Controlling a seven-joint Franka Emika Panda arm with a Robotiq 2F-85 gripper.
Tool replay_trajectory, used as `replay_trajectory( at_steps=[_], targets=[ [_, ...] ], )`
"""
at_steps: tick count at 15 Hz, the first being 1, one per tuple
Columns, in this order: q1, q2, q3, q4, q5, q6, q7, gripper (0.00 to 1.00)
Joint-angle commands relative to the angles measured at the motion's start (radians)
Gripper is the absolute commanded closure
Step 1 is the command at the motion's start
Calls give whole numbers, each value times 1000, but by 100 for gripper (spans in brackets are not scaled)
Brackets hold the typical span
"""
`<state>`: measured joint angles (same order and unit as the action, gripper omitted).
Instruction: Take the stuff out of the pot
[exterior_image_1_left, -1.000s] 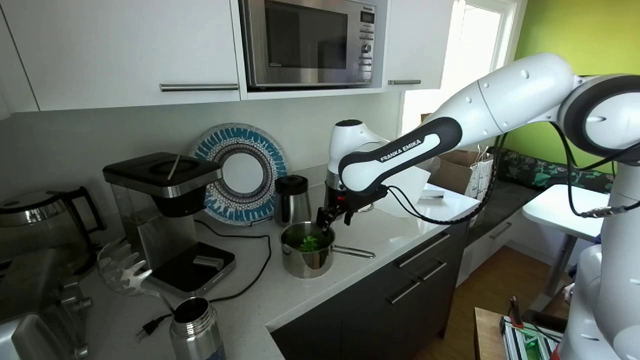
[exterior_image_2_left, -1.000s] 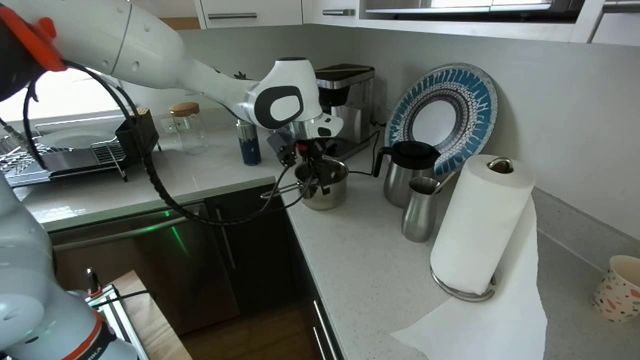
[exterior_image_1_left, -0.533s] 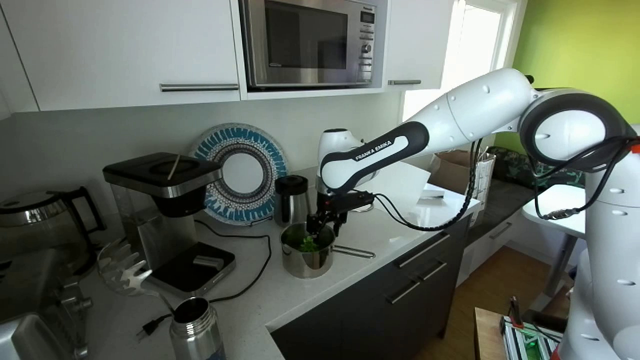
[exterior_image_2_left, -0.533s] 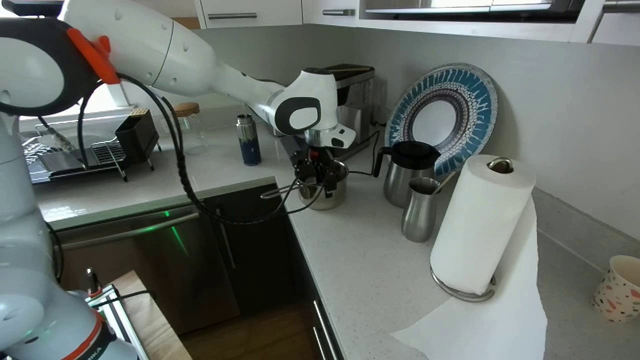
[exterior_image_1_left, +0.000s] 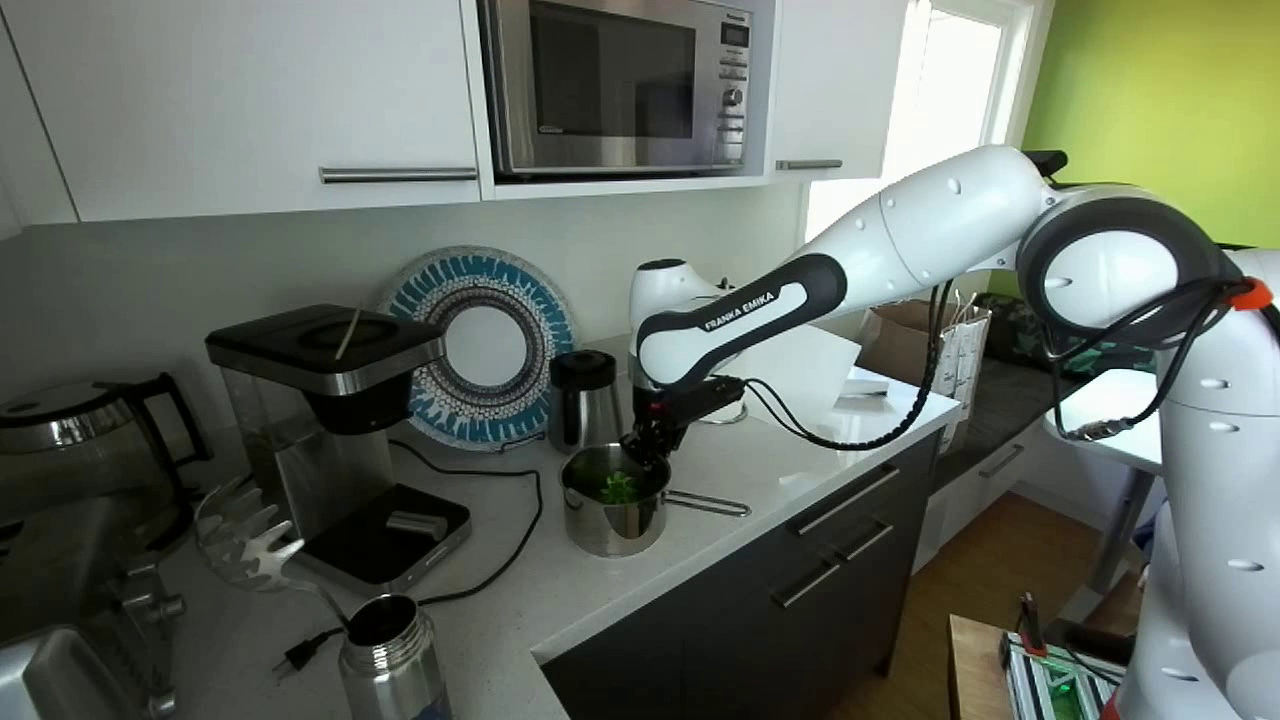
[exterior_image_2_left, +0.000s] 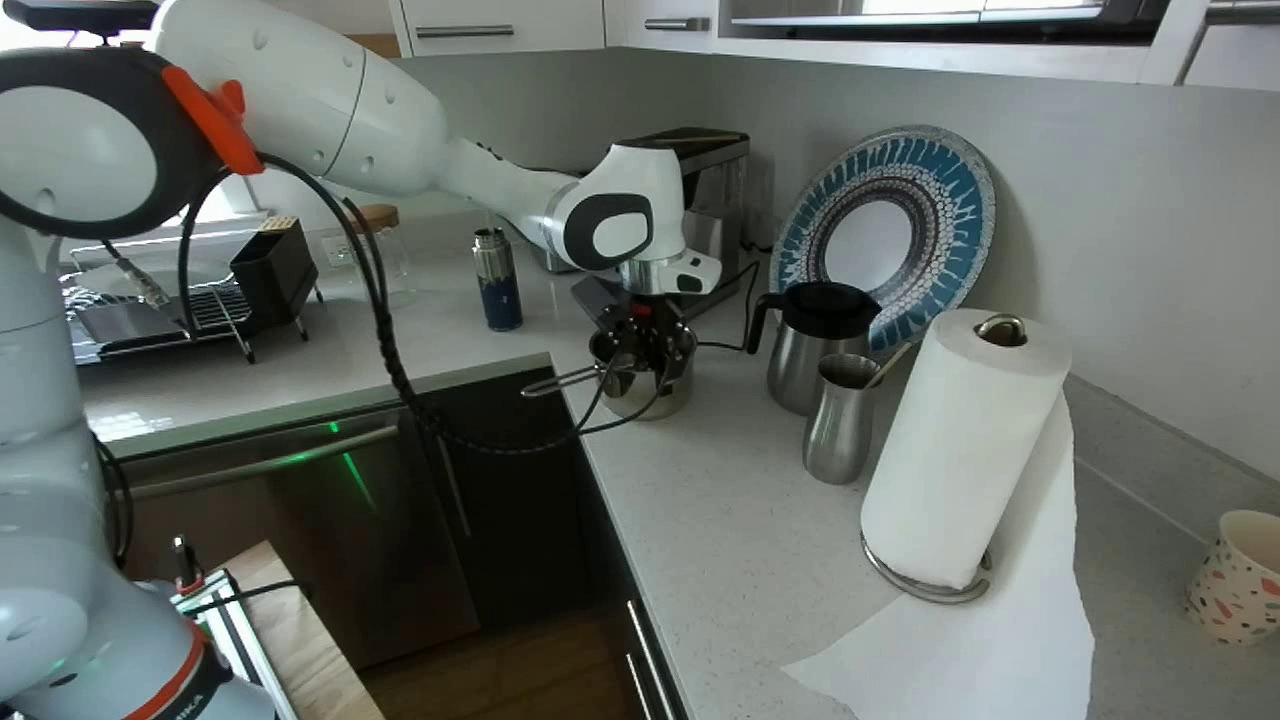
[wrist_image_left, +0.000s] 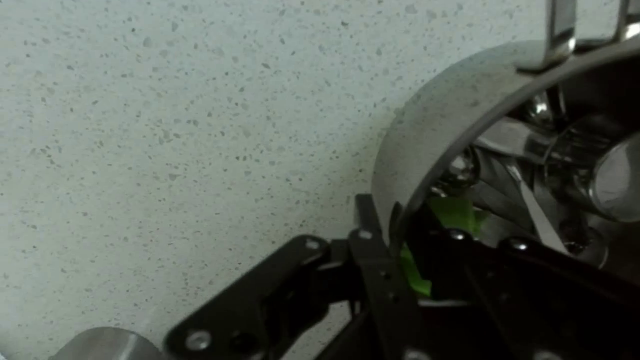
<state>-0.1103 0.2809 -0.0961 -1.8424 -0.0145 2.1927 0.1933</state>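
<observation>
In an exterior view, the pot (exterior_image_1_left: 608, 530) stands upright on the counter (exterior_image_1_left: 490, 622) near the inner corner, its wire handle (exterior_image_1_left: 743, 510) directed toward the front edge. The green stuff (exterior_image_1_left: 620, 488) lies inside the pot and shows through the mouth. The gripper (exterior_image_1_left: 649, 456) is low at the rim, on the side facing the counter's far end. A coffee maker (exterior_image_1_left: 345, 440) and a patterned plate (exterior_image_1_left: 482, 346) are located toward the back edge; the plate stands on edge, tilted. An open-mouthed steel bottle (exterior_image_1_left: 394, 665) stands upright near the inner corner.

In an exterior view, the white arm (exterior_image_2_left: 408, 130) extends across the front edge, and the gripper hides most of the pot's interior; contents cannot be confirmed from this angle. A steel jug (exterior_image_2_left: 838, 432) and a black-lidded carafe (exterior_image_2_left: 796, 366) stand close together toward the back edge, between the pot and a paper towel roll (exterior_image_2_left: 958, 450); whether they touch cannot be determined.

In the wrist view, the jaws are closing on the side of the pot, one outside, the other inside. The green stuff shows directly beside the inner jaw; whether any will also be caught cannot be determined. Metallic shapes (wrist_image_left: 515, 140) are visible deeper in the pot, not identifiable as objects or reflections.
</observation>
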Motion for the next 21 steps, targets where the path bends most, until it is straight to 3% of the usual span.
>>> replay_trajectory(
  at_steps=[1,5,11,12,16,21],
  targets=[
    [9,4,-10,10,-28,-29,-38,100],
    [25,-35,-26,-13,-91,14,1,99],
    [76,-110,-95,-10,-483,82,201,99],
    [50,-58,-67,10,-389,63,136,95],
    [56,-85,-74,5,-456,78,160,99],
    [131,-28,-85,95,-805,-28,306,99]
  ],
)
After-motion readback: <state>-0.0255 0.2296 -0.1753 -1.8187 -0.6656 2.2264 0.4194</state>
